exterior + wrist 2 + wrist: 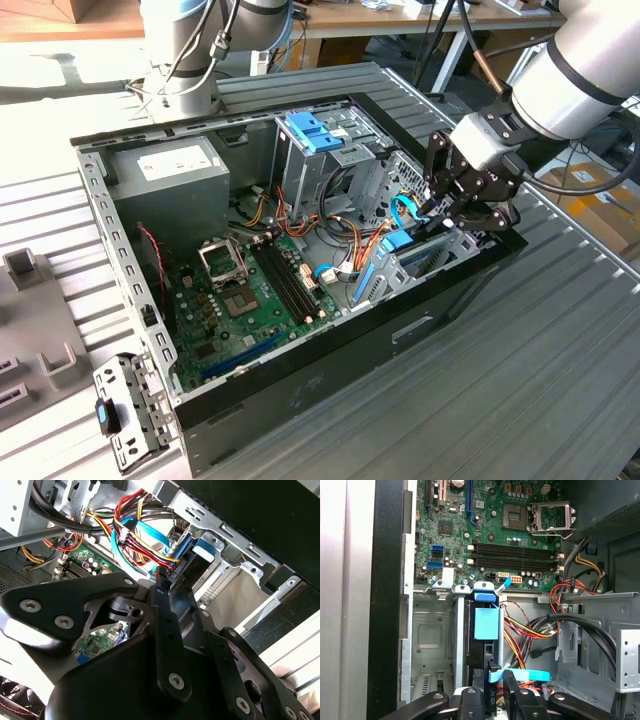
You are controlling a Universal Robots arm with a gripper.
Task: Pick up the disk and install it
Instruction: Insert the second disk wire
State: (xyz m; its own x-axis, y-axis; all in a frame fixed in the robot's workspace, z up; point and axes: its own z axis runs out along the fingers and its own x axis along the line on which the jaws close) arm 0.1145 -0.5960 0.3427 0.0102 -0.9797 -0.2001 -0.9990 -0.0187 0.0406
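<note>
The disk (398, 248), dark with bright blue rails, stands on edge in the metal drive cage (452, 248) at the open case's end on the exterior view's right. In the first wrist view the disk (486, 623) sits in the cage slot beside an empty bay (432, 630). My gripper (432, 208) hangs over the cage. Its black fingers are drawn together, and in both wrist views the gripper (501, 678) (161, 582) has its tips at the disk's (204, 549) near end, not around its sides.
A thin blue cable (530, 675) and red, yellow and black wire bundles (530, 630) crowd the cage. The motherboard (250, 290) fills the case floor, with the grey power supply (170, 170) behind it. A blue bracket (315, 130) tops the upper bay. A loose metal part (125, 412) lies outside.
</note>
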